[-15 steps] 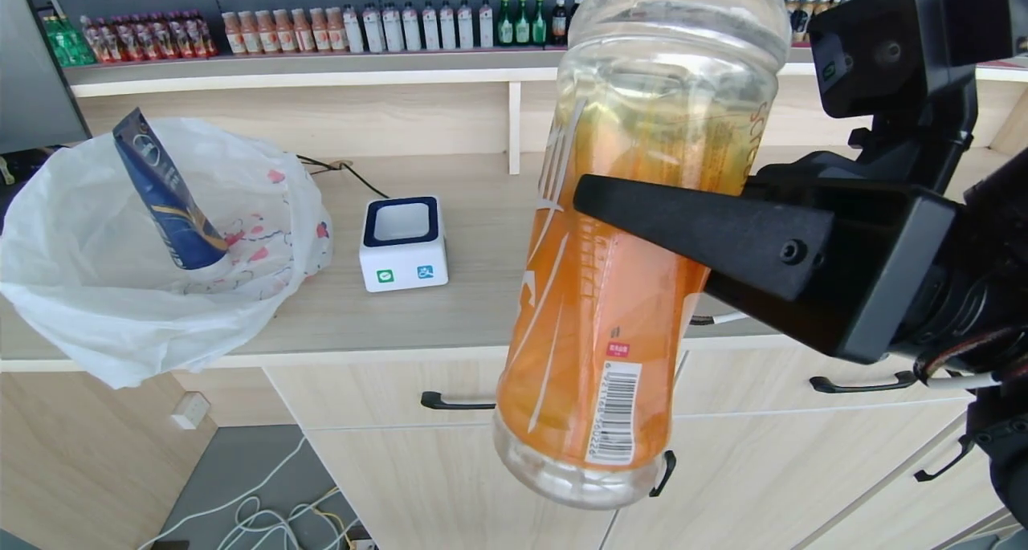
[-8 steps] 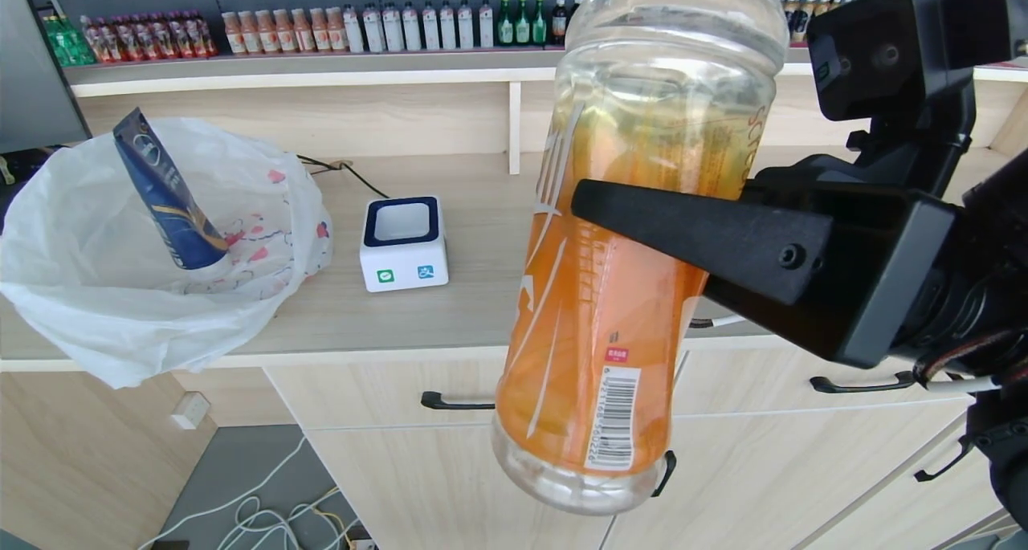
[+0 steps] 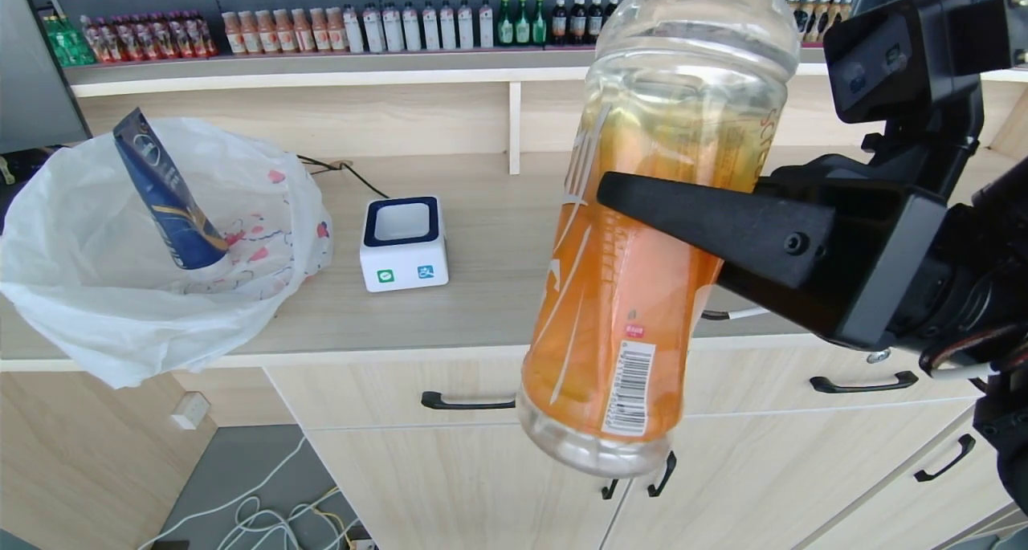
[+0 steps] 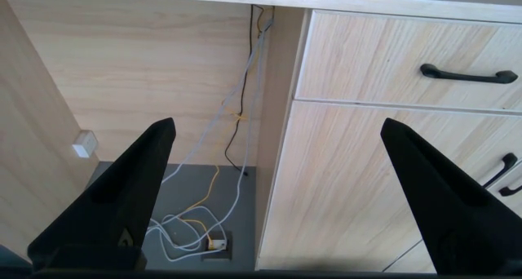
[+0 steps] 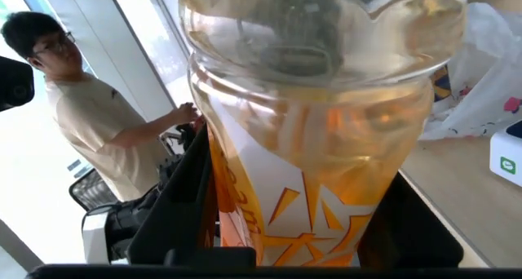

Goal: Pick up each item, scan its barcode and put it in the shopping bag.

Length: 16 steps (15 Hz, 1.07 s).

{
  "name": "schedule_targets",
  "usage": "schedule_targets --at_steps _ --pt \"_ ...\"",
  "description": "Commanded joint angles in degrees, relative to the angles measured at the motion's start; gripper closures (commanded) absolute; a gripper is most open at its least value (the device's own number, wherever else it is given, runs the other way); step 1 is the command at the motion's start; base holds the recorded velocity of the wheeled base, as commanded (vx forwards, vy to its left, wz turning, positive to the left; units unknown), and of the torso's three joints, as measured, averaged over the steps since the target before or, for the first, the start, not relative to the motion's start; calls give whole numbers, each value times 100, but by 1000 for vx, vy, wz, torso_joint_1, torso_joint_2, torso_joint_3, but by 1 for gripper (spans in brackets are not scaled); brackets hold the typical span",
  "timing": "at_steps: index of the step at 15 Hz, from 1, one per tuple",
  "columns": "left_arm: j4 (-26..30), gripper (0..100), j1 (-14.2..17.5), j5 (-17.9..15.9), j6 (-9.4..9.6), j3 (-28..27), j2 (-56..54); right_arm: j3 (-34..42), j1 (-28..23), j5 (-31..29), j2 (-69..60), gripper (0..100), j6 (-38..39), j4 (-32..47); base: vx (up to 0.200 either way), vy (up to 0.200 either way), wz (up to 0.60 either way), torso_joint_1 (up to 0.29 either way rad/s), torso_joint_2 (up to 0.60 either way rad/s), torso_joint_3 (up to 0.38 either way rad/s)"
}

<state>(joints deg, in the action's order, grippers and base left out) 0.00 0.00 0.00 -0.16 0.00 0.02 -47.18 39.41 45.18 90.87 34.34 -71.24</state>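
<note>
The bottle's (image 3: 642, 253) cap end is cut off by the head view's upper edge. The right gripper's (image 3: 642, 201) far jaw is hidden behind the bottle, which also covers part of the worktop (image 3: 482, 237). The shelf bottles (image 3: 361, 28) are small but can be told apart by colour.

On counter (image 3: 482, 237), scanner (image 3: 403, 243) right of bag (image 3: 96, 325)

Colourful bottled drinks (image 3: 353, 28) along the top shelf, pale wooden counter (image 3: 482, 301) mid-frame, loose white cables (image 3: 257, 514) lower left.
</note>
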Motion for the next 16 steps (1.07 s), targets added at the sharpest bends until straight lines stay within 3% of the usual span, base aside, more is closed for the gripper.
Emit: schedule_targets --at_steps 1,6,11,14,16 --pt "0 0 0 0 -2 0 -2 174 -285 0 -184 100 2 -4 0 0 0 0 0 0" --pt "0 0 0 0 -2 0 -2 833 -971 -71 -614 100 -226 -4 0 0 0 0 0 0" --pt "0 0 0 0 -2 0 -2 1439 -1217 -1029 -746 100 -1500 14 0 0 0 0 0 0" --pt "0 0 -9 0 7 0 -2 1984 -1234 -2145 -816 100 -2116 14 0 0 0 0 0 0" --pt "0 0 -9 0 7 0 -2 2125 -1243 -2241 -904 100 -2388 5 0 0 0 0 0 0"
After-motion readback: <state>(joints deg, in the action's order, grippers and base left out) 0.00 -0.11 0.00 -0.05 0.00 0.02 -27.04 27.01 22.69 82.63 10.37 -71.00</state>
